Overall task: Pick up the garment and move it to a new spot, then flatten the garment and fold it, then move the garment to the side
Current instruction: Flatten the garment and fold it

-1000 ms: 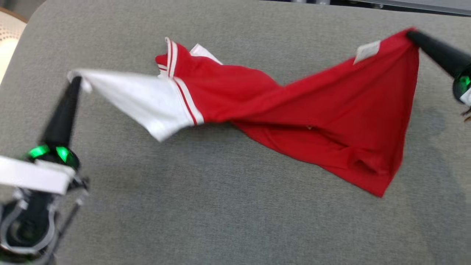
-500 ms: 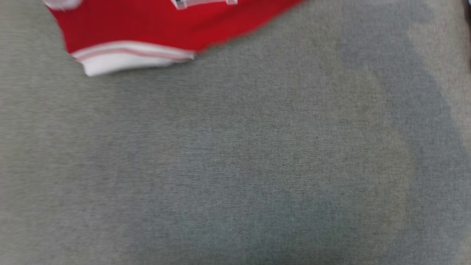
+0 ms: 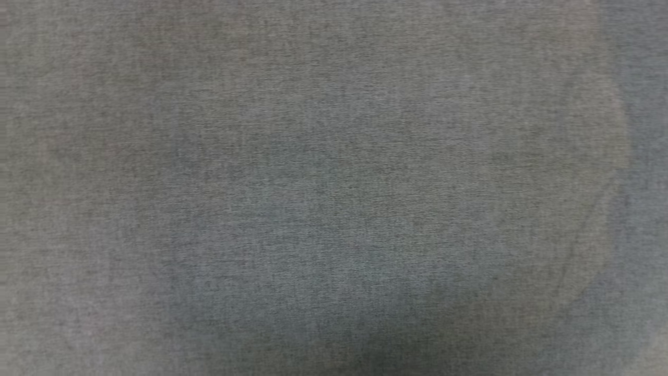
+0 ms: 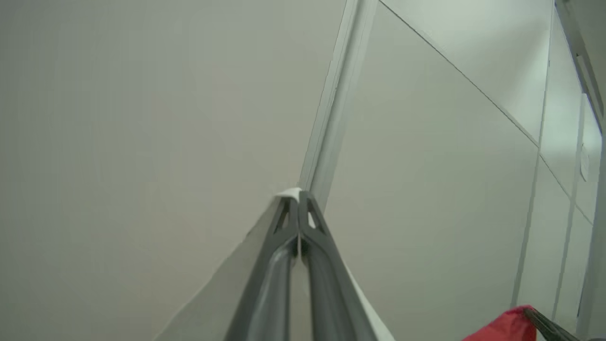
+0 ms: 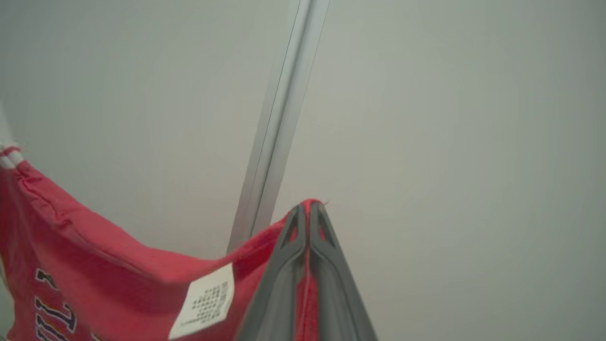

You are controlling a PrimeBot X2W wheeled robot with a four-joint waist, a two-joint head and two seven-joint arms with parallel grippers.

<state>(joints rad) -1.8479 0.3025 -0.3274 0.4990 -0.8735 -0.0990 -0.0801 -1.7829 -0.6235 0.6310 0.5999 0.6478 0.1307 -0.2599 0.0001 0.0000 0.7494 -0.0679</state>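
now, left tool [image 4: 299,199] pinching garment [image 5: 94,265], white corner [image 4: 289,192], right tool [image 5: 308,208] pinching red corner [image 5: 265,237]

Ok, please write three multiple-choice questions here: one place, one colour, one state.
1. Where is the white label? A on a shelf; B on the garment, beside the right gripper; C on a box.
2. What colour of cloth does the left gripper pinch? A white; B red; C blue.
3. How is the right gripper? A open; B shut on nothing; C shut on the garment.
Answers: B, it sits on red cloth; A, white edge at its tip; C, red cloth between closed jaws.
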